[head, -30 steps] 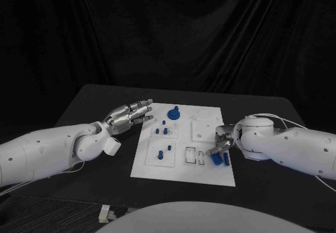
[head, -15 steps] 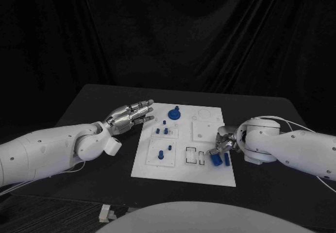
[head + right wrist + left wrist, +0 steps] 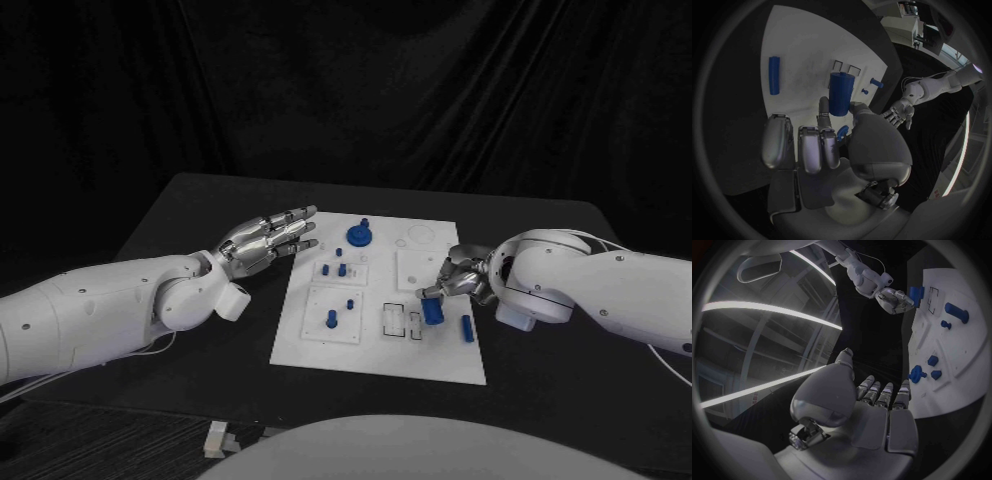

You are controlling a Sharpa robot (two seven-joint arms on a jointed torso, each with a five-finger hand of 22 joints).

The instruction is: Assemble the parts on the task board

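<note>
Head view: the left hand (image 3: 268,240) hovers beside the task board (image 3: 378,345), fingers spread, holding nothing. The right hand (image 3: 456,280) pinches a blue cylinder (image 3: 434,311) above the board's right side, near a blue rod (image 3: 466,328) lying flat.

Left wrist view: the spread fingers (image 3: 879,392) point toward the board (small blue pegs stand on it).

Right wrist view: the cylinder (image 3: 839,94) stands upright between the fingertips.
</note>
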